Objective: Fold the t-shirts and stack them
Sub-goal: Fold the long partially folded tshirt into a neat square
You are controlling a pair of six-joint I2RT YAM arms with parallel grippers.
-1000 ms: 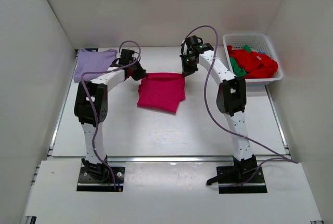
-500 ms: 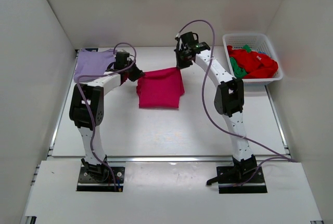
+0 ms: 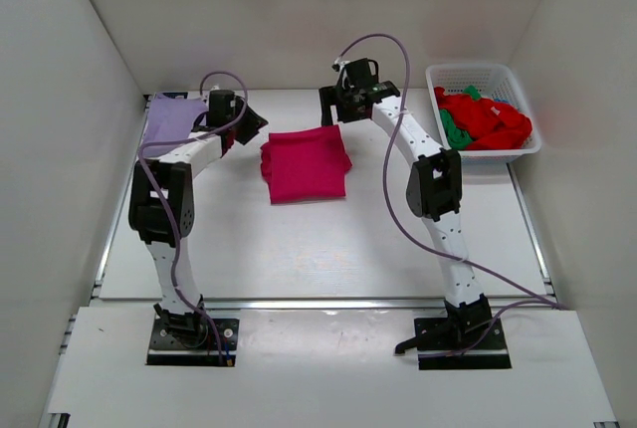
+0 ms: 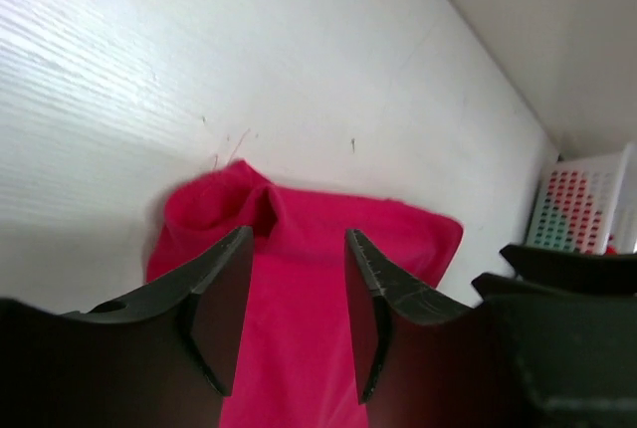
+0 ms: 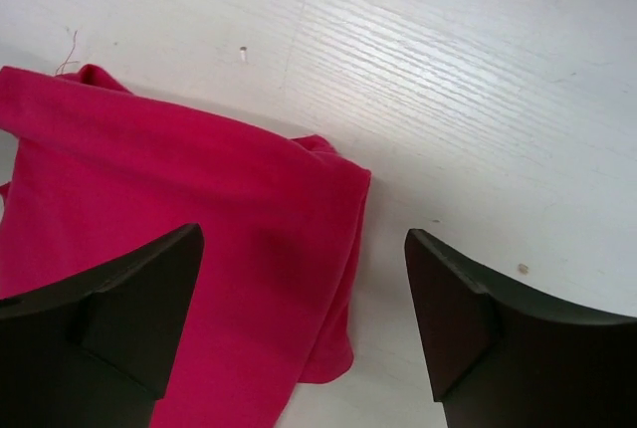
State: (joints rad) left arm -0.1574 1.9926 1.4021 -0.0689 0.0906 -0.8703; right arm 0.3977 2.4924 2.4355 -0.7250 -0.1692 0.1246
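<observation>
A magenta t-shirt (image 3: 305, 163) lies folded into a rough square at mid-table. My left gripper (image 3: 254, 121) hangs open just off its far left corner. In the left wrist view the open gripper (image 4: 298, 234) frames the cloth (image 4: 299, 289) and nothing is pinched. My right gripper (image 3: 333, 109) stands open above the far right corner. Its wrist view shows the gripper (image 5: 304, 234) spread wide over the shirt's edge (image 5: 179, 179). A pale lavender t-shirt (image 3: 174, 119) lies flat at the far left. Red (image 3: 490, 119) and green (image 3: 453, 130) t-shirts are heaped in the basket.
A white lattice basket (image 3: 478, 74) stands at the far right against the wall and also shows in the left wrist view (image 4: 582, 209). White walls close in the table on the left, back and right. Purple cables loop above both arms.
Both grippers have opened and let go of the magenta shirt, which has dropped flat onto the table. Both arms have shifted left and towards the back.
</observation>
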